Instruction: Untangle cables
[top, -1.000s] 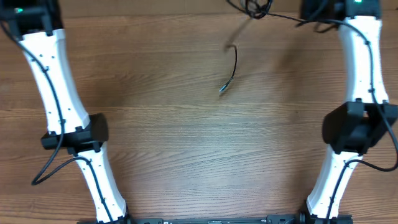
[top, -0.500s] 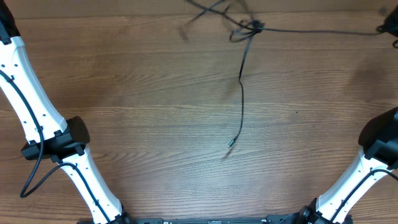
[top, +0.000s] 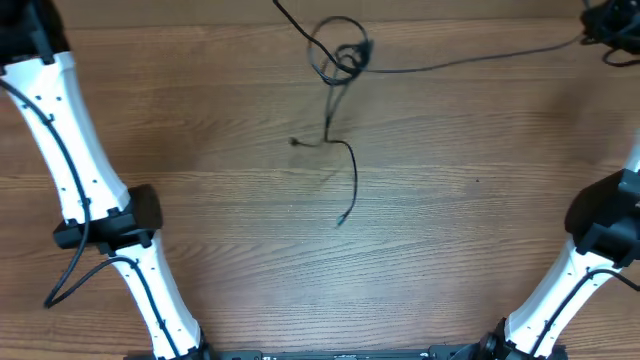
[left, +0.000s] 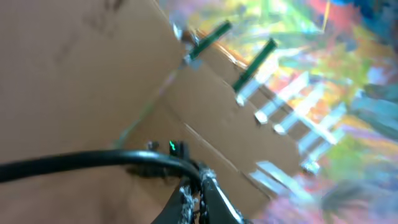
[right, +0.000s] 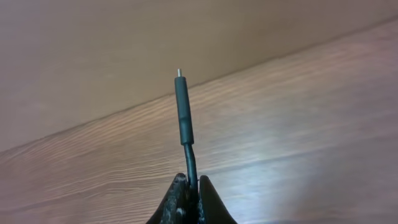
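The cables (top: 340, 58) form a small looped knot above the far middle of the table. One strand runs up and left out of the overhead view. Another stretches right to my right gripper (top: 604, 24) at the far right edge. A loose strand (top: 352, 175) trails down to a plug tip (top: 341, 220), and a short end (top: 297, 142) sticks out left. In the right wrist view my right gripper (right: 191, 184) is shut on a cable, its plug end (right: 182, 106) standing above the fingers. In the left wrist view my left gripper (left: 199, 190) is shut on a black cable (left: 93, 160).
The white left arm (top: 85, 170) stands along the table's left side and the right arm (top: 590, 250) along the right side. Cardboard panels (left: 93, 74) and a colourful blurred backdrop fill the left wrist view.
The knot has moved left and slightly nearer. The hanging strand has swung left with it and now bends. The right gripper has moved right in the overhead view to the top right.
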